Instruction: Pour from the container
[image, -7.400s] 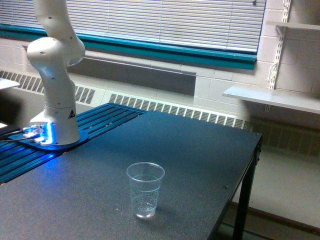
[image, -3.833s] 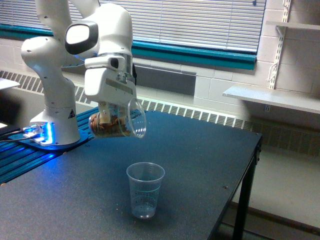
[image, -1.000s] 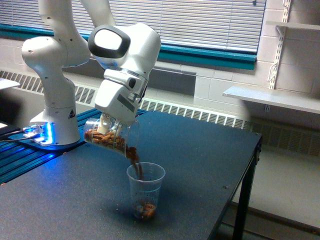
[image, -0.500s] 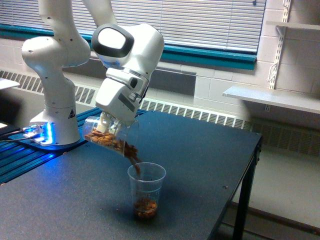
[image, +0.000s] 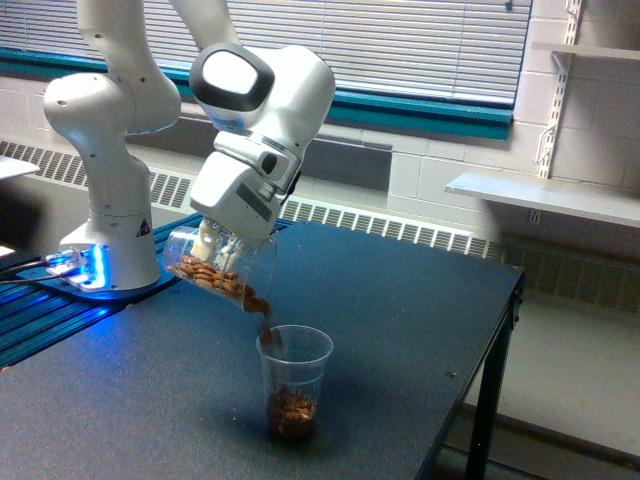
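The container, a clear wide-mouthed jar with brown nut-like pieces inside, is tipped mouth-down to the exterior view's right, held by my gripper, which is shut on it. A stream of brown pieces falls from its lip into the clear plastic cup standing upright on the dark table just below. Brown pieces fill the cup's bottom third. The fingers are mostly hidden behind the white hand housing.
The arm's white base stands at the table's back left on a blue-lit ribbed plate. The table's edge drops off at the exterior view's right. A wall shelf and a radiator lie behind.
The container has tipped a little steeper and risen slightly over the last second. Fewer pieces remain in it, and the pile in the cup has grown.
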